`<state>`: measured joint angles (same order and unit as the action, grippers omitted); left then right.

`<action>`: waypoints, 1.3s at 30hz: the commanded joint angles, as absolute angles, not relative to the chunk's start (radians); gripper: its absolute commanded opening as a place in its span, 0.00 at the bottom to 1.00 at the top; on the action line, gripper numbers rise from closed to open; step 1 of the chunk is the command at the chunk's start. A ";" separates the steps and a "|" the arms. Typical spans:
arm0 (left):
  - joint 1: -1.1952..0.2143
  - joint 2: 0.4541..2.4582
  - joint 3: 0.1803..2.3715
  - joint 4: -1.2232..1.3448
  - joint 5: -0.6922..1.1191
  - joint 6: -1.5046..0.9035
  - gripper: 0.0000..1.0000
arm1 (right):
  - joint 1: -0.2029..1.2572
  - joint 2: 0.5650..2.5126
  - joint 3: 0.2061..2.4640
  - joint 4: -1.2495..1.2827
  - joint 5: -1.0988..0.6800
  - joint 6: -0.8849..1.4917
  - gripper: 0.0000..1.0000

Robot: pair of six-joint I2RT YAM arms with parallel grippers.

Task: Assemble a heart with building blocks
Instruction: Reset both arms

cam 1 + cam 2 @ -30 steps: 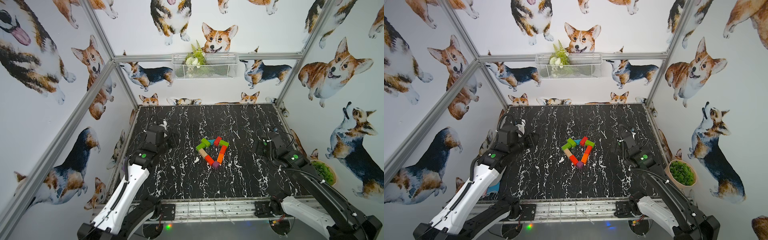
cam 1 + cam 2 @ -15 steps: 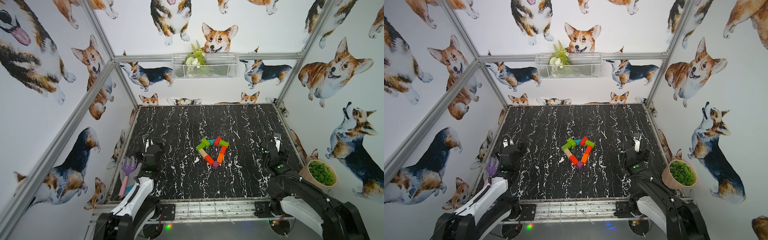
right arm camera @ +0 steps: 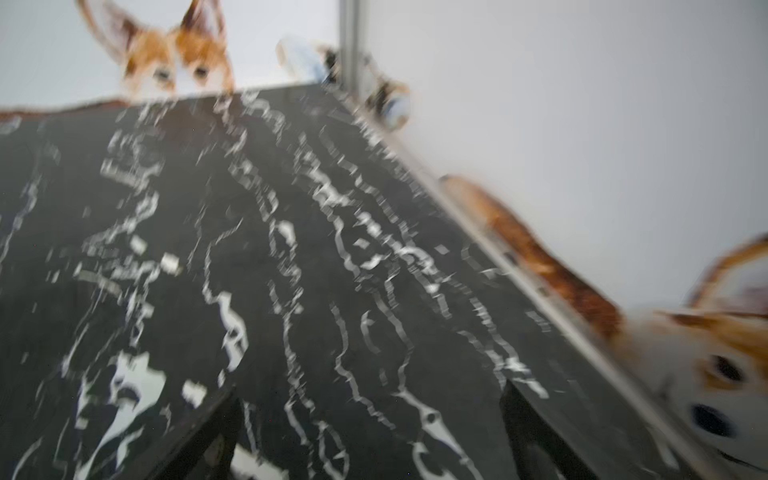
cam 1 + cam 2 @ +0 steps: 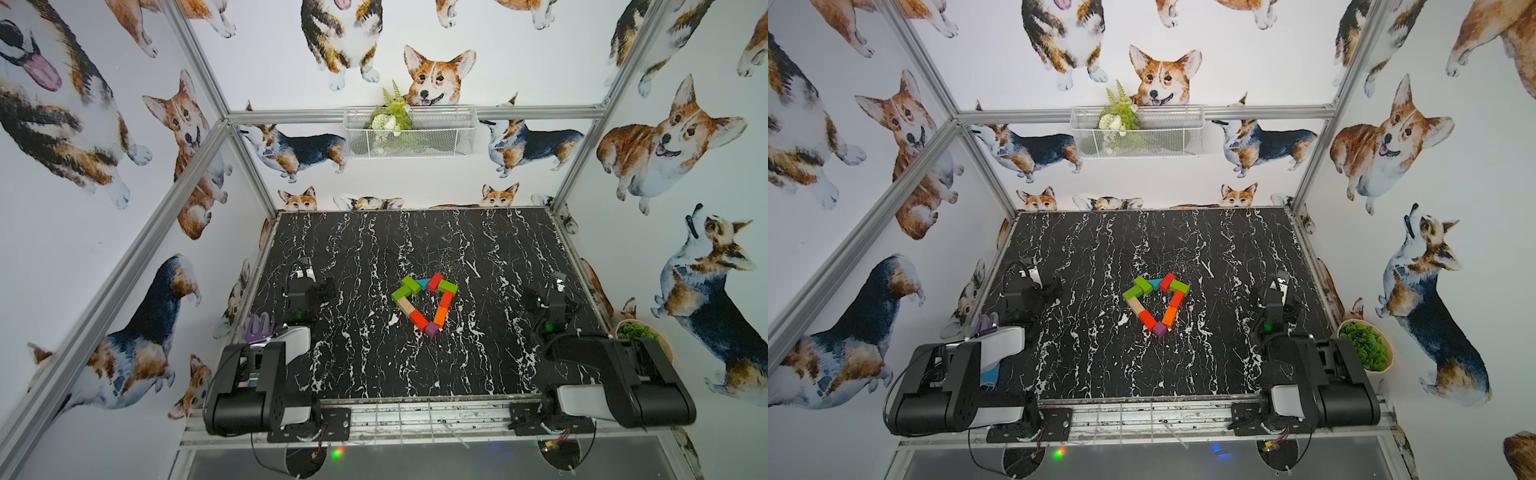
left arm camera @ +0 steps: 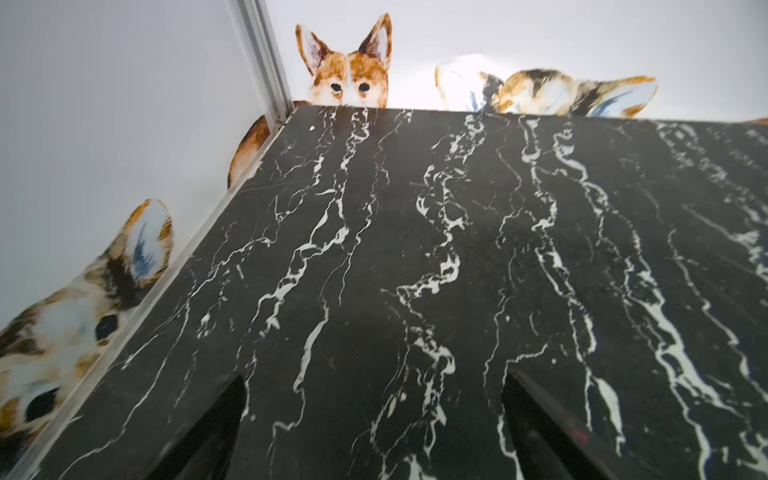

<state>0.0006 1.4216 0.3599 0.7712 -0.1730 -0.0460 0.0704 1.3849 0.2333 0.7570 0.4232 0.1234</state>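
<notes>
Both arms have folded down toward the near rail since a second ago, the left arm (image 4: 253, 386) and the right arm (image 4: 623, 378) now lying low at 7 and 5 o'clock of the black white-veined marble tabletop (image 4: 374, 249). The heart (image 4: 445, 299), a hollow outline of small painted wooden building blocks (image 4: 1136, 306), rests where it was at the table's centre in both top views, with the teal triangle block (image 4: 423, 284) at its 12 o'clock notch and the small purple cube (image 4: 432, 329) at its 6 o'clock point. The left gripper (image 5: 372, 382) stands at about 9 o'clock of it and the right gripper (image 3: 370, 390) at about 3 o'clock, both well apart from it. Each wrist view shows two dark fingers (image 5: 208, 432) spread wide with only bare marble between them (the right wrist view is smeared, yet the gap is plain).

We judge the build finished and the step in hand to be parking. To do it well we keep the jaws wide, draw each wrist straight back toward its own base and never swing across the centre, since loose butted blocks would scatter at a light nudge.
</notes>
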 commanded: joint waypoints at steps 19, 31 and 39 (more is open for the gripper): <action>-0.058 1.568 0.369 0.953 -0.183 -0.024 1.00 | 0.021 1.447 0.301 0.873 0.224 0.115 1.00; -0.094 1.571 0.382 0.933 -0.236 0.002 1.00 | 0.021 1.446 0.304 0.867 0.224 0.115 1.00; -0.105 1.571 0.377 0.943 -0.250 0.011 1.00 | 0.022 1.445 0.303 0.868 0.226 0.118 1.00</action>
